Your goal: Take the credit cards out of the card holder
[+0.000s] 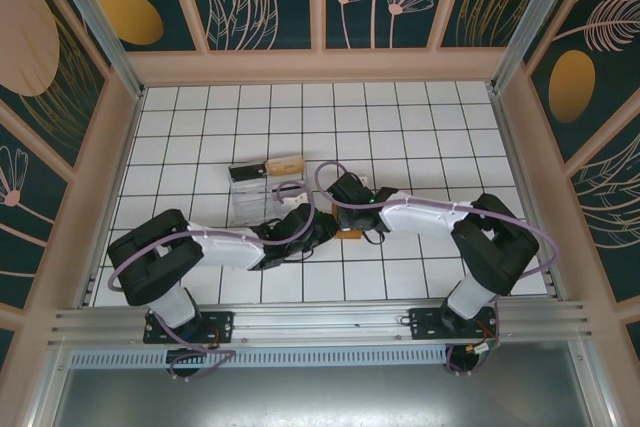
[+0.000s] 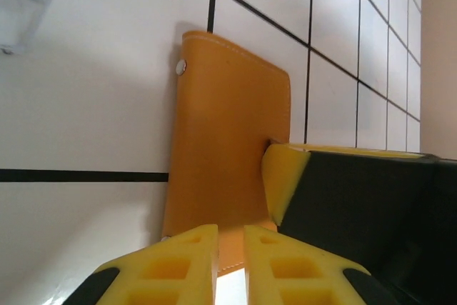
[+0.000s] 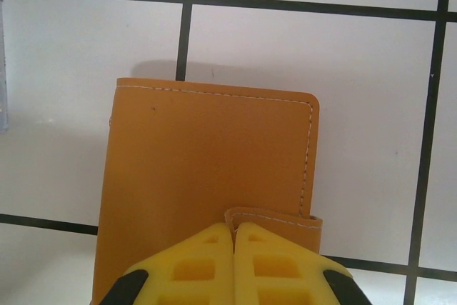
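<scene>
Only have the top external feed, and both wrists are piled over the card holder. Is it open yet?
Observer: No. The right wrist view has the card holder lying folded shut, stitched orange outer face up.
Operator: What are the right fingers doing?
Observer: The right gripper has its fingers pressed together at a small closure tab on the holder's edge. I cannot tell whether they pinch it.
Operator: And the left?
Observer: In the left wrist view the left gripper is over one edge of the holder, its fingers a narrow gap apart with orange leather showing between them.
</scene>
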`<action>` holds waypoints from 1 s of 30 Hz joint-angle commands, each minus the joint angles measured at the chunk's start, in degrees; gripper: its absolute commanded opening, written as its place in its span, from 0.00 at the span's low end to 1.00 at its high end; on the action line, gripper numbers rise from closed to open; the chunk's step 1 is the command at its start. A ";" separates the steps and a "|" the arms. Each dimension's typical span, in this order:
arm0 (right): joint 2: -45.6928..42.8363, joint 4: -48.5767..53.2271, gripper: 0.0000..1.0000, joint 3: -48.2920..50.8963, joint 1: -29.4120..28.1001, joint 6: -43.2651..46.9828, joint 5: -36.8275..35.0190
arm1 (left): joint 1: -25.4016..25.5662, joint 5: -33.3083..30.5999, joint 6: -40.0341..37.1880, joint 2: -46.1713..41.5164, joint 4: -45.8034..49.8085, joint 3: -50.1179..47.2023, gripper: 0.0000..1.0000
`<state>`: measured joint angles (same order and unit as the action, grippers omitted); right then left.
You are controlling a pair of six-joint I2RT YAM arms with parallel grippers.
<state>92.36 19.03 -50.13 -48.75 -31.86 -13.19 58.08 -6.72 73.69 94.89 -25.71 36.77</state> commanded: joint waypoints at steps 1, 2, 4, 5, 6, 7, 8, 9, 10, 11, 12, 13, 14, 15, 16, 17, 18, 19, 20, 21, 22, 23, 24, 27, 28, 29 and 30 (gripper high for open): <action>-0.86 0.36 0.00 2.14 -0.12 0.65 2.33 | 0.28 1.90 -0.67 2.21 -3.08 2.74 0.17; -1.08 0.12 0.00 2.34 -0.12 0.73 2.55 | 0.26 1.98 -0.80 2.61 -3.45 3.00 0.17; -1.63 -0.59 0.00 2.75 -0.12 0.83 3.10 | 0.25 1.51 -1.05 2.93 -3.95 3.77 0.17; -1.82 -0.89 0.00 2.92 -0.06 0.83 3.29 | 0.27 1.54 -1.10 4.82 -3.87 4.16 0.16; -2.10 -1.16 0.00 3.16 -0.03 0.79 3.55 | 0.27 1.21 -1.30 5.63 -3.62 4.68 0.14; -2.23 -1.34 0.00 3.35 0.04 0.75 3.70 | 0.27 0.82 -1.16 6.35 -2.94 5.16 0.12; -2.29 -1.57 0.00 3.39 0.05 0.83 3.85 | 0.24 0.75 -1.04 6.94 -2.81 5.58 0.10; -2.44 -1.79 0.00 3.52 0.06 0.83 4.04 | 0.27 0.92 -1.09 7.60 -2.77 5.80 0.07; -2.63 -2.09 0.00 3.71 0.10 0.83 4.26 | 0.25 1.05 -0.65 8.35 -2.62 5.98 0.05; -2.89 -2.30 0.00 3.89 0.14 0.86 4.40 | 0.27 1.08 0.09 9.00 -2.02 6.05 0.02; -3.22 -2.57 0.00 4.05 0.23 0.92 4.55 | 0.20 0.86 1.58 9.75 -0.32 6.24 0.00; -3.52 -2.74 0.00 4.07 0.32 0.85 4.56 | 0.23 0.59 3.21 10.44 1.56 6.30 0.00; -4.00 -2.81 0.00 4.23 0.56 0.83 4.63 | 0.19 0.11 5.08 11.16 3.70 6.27 0.00; -4.53 -2.93 0.00 4.46 0.83 0.89 4.75 | 0.16 -0.11 6.70 11.75 4.84 5.72 0.00; -5.00 -2.99 0.00 4.72 1.17 0.89 4.89 | 0.17 -0.05 8.09 12.12 5.04 4.94 0.00; -5.66 -3.07 0.00 5.14 1.45 0.92 4.88 | 0.16 -0.17 9.39 12.22 5.16 4.12 0.00; -6.29 -3.11 0.00 5.69 1.84 0.91 4.84 | 0.13 -0.59 10.53 12.24 6.02 3.64 0.00; -6.94 -3.07 0.00 6.27 2.14 0.96 4.76 | 0.18 -1.10 11.36 12.18 6.89 3.46 0.00; -7.72 -3.01 0.00 6.96 2.63 0.79 4.67 | 0.17 -1.72 11.99 11.94 7.50 3.12 0.00; -8.57 -2.86 0.00 7.74 3.20 0.74 4.58 | 0.19 -2.41 12.70 11.61 7.82 2.62 0.00; -9.47 -2.72 0.00 8.46 3.75 0.73 4.58 | 0.17 -2.95 13.37 11.30 7.97 2.13 0.00; -10.47 -2.47 0.00 9.30 4.49 0.61 4.49 | 0.17 -3.41 14.11 11.06 8.10 1.52 0.00; -11.38 -2.12 0.00 10.05 5.33 0.50 4.49 | 0.19 -3.63 14.28 10.92 7.84 1.17 0.00; -14.20 -1.25 0.00 11.92 7.62 0.32 4.84 | 0.10 -3.22 14.57 11.36 7.90 1.25 0.00; -14.77 -1.06 0.00 12.30 8.12 0.23 4.95 | 0.16 -3.04 14.48 11.67 7.93 1.43 0.00; -15.43 -0.86 0.00 12.67 8.48 0.22 5.02 | 0.10 -2.91 14.44 12.01 7.87 1.67 0.00; -15.90 -0.54 0.00 12.94 8.67 0.15 5.01 | 0.10 -2.69 14.42 12.31 7.71 1.80 0.00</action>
<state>78.50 15.55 -38.72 -41.36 -31.48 -6.20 58.28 -8.19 86.52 103.79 -28.27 41.10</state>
